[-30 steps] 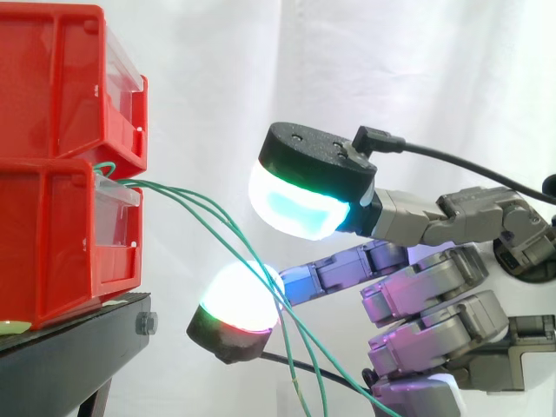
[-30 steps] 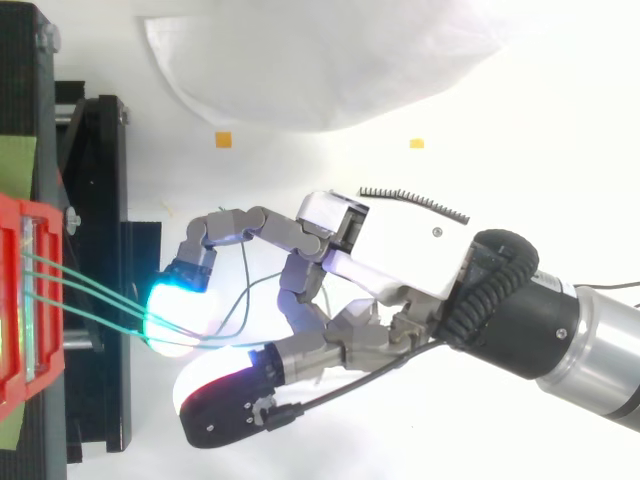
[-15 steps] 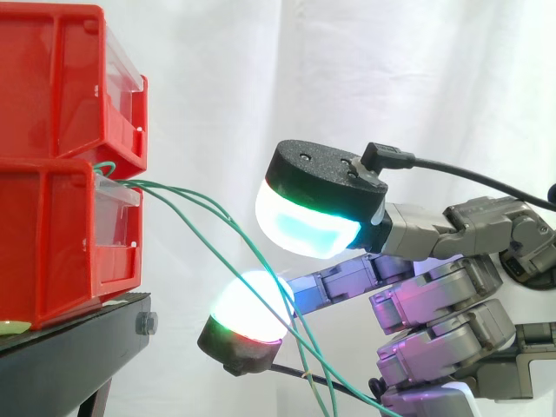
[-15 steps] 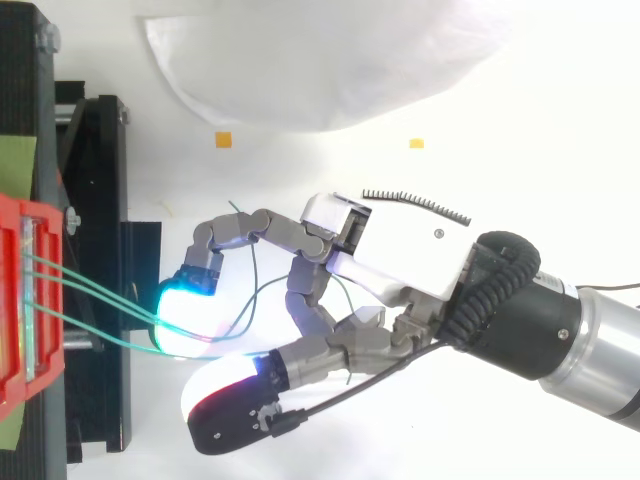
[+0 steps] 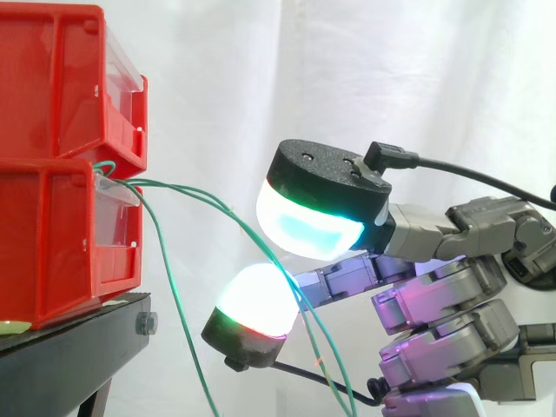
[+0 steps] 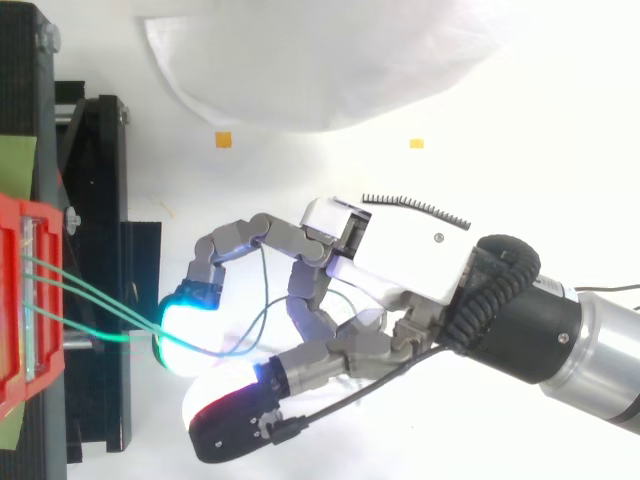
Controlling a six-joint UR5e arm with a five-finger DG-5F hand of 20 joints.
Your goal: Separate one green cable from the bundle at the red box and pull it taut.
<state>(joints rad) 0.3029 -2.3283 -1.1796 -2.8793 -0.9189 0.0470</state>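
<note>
- Running off the bottom of the side view, the green cables point(image 5: 234, 219) and a loose green cable point(image 5: 174, 295) are cut off there. Their upper ends are lost behind the clear front of the lower red bin point(image 5: 52, 243).
- That bin sits beneath an upper red bin point(image 5: 52, 78), at the edge of the black stand point(image 5: 69, 356).
- From above, the green cables pass across a glowing pad. A green loop point(image 6: 262, 285) among the fingers cannot be matched to any one strand.
- The hand point(image 6: 400, 265) reaches in before the white curtain point(image 5: 347, 69), its fingers curled. It pinches the green cables, a pair, between its thumb pad point(image 5: 308, 221) and a finger pad point(image 5: 254, 300), near the bin front but apart from it.
- The pair runs from the bin to the pads in a shallow arc, then drops steeply.
- The loose green cable leaves the same bin front and hangs just beside the stand's edge, clear of the hand.
</note>
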